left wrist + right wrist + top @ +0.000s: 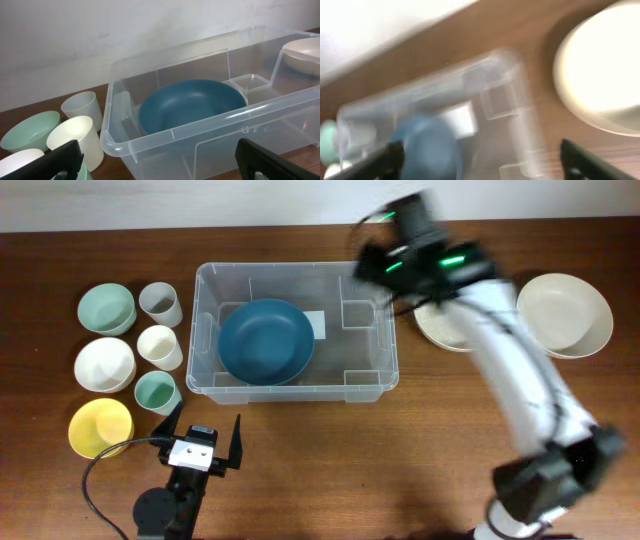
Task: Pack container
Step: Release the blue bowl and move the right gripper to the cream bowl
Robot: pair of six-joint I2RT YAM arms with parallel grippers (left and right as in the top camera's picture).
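**Both grippers spread wide and empty, container straight ahead of the left fingers**

The left gripper (157, 149) is seen with its fingers (62, 161) set wide apart, and nothing is held between them. Just ahead of the fingertips the container (172, 134) is found, its near long wall turned towards them and not touched. A blue bowl (192, 102) is seated upright on the container's base, off towards the left finger's end. Out beyond the left finger, three cups (160, 347) are lined up beside the container, and three bowls (104, 364) are ranged farther out still.

Over to the right gripper (482, 147): its fingers (392, 157) are spread wide as well, with nothing gripped, though everything here is blurred. The container's end is caught below and between them, with the blue bowl towards the left finger. Beyond the right finger two cream plates (565, 313) are laid on the table (400, 460), the nearer one partly covered by the arm.
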